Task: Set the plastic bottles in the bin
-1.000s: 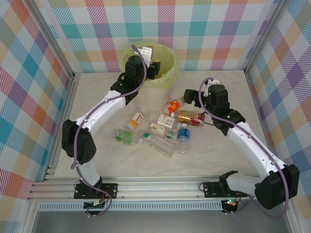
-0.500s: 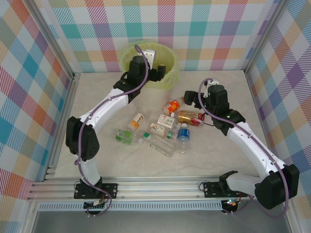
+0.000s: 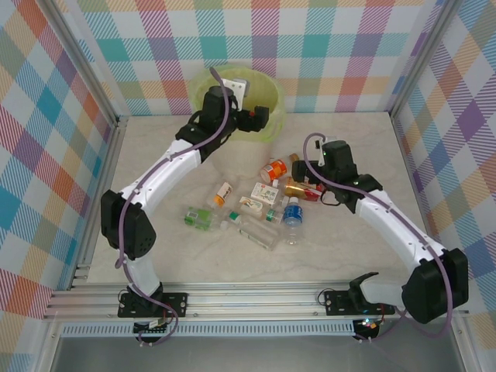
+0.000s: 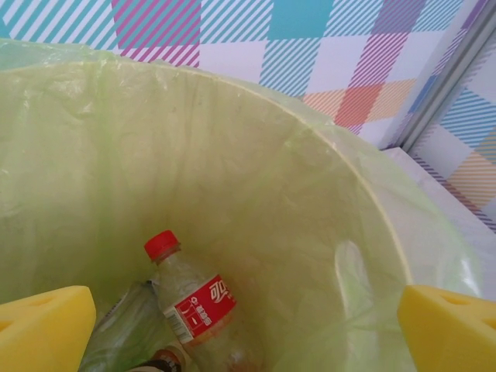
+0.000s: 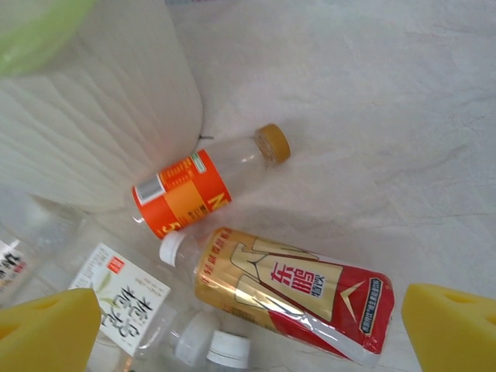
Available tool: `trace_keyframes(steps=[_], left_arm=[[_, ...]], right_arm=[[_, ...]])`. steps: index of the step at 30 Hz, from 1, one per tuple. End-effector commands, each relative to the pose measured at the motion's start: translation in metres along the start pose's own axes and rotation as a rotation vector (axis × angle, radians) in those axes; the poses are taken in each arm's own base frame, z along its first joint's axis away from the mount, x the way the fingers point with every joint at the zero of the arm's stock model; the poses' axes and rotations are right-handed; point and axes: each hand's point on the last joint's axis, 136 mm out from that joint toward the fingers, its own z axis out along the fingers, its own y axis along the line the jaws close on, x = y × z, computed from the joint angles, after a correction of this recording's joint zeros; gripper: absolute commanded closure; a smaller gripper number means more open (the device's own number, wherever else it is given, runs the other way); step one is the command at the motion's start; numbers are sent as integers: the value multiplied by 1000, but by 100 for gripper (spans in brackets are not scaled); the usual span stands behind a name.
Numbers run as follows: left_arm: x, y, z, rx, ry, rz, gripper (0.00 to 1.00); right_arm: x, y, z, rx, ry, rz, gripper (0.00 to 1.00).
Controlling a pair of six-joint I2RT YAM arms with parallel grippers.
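Left gripper (image 4: pixel 248 329) wide open over bin (image 4: pixel 364 194); red-label bottle (image 4: pixel 195 306) inside at lower left, cap pointing upper left (axis diagonal). Right gripper (image 5: pixel 248 333) wide, empty, above gold bottle (image 5: pixel 287 291) lying lower centre, cap left.

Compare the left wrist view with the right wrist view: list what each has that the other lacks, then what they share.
Left wrist: the bag-lined inside of the bin, a red-labelled bottle lying at its bottom, the plaid wall behind.
Right wrist: the orange-labelled bottle, the gold-and-red bottle, the tabletop.
Both: the bin (its white outside in the right wrist view), and an open pincer with yellow pads: left pincer, right pincer.
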Motion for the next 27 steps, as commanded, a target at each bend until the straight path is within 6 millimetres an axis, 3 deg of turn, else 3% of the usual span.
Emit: trace_keyframes(steps=[1,11,15,18,22,27], left_arm=[[-54,-11,-47,54,-87,-45,0],[-78,-3,-86,25,-212,-99,0],[-82,3,-103,9,-248,-181,0],[-84,-3,-122,61,-275,-210,0],[-69,7,-145,29,-275,-256,0],[-34,25,-178,-29,-265,-319,0]], right_arm=[[14,3,9,-29,82,-155,0],[39,13,32,-132,302,-342,0],[48,7,42,-157,371,-400,0],[53,2,49,-185,417,-444,0],[59,-5,59,-192,473,-498,0],[65,-15,77,-191,530,-522,0]])
